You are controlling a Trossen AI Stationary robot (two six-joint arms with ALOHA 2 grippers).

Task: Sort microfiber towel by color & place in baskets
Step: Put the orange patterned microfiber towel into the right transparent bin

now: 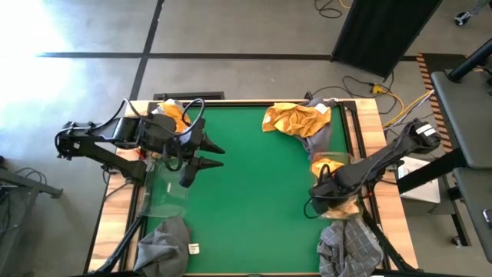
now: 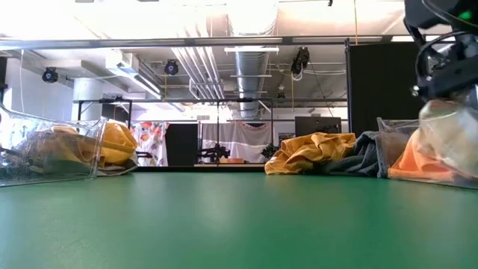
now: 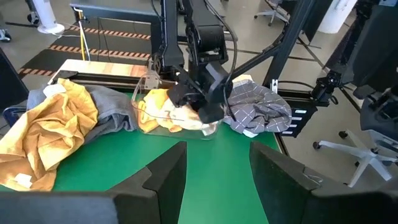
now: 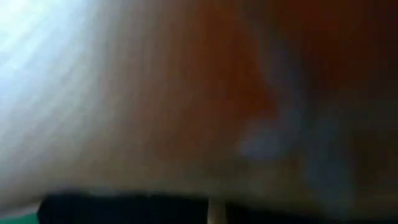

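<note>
The orange-yellow towels are split up: one is bunched inside the clear basket (image 1: 336, 185) at the right edge of the green worktop (image 1: 254, 192), where the right end effector (image 1: 332, 190) is pushed down into it. Its wrist view is smothered in orange cloth, so though its fingers are nearly closed, I cannot tell whether it has hold of anything. Just beyond that basket lies a loose heap: an orange-yellow towel (image 1: 296, 119) partly over a grey towel (image 1: 319, 138). On the near side of the basket a grey checked cloth (image 1: 350, 242) hangs at the worktop's corner.

Across the worktop from that basket, the left end effector (image 1: 206, 154) hovers with its fingers (image 3: 160, 180) partly open and nothing between them. A second clear basket (image 1: 167, 188) lies beside it, looking empty, with another orange cloth (image 1: 173, 115) behind the arm and a grey towel with a white tag (image 1: 165, 238) nearby.

The risk I see: if the right end effector lifts with cloth snagged on it, the light basket could tip or drag. Grey lying under orange in the heap could also come up together.
</note>
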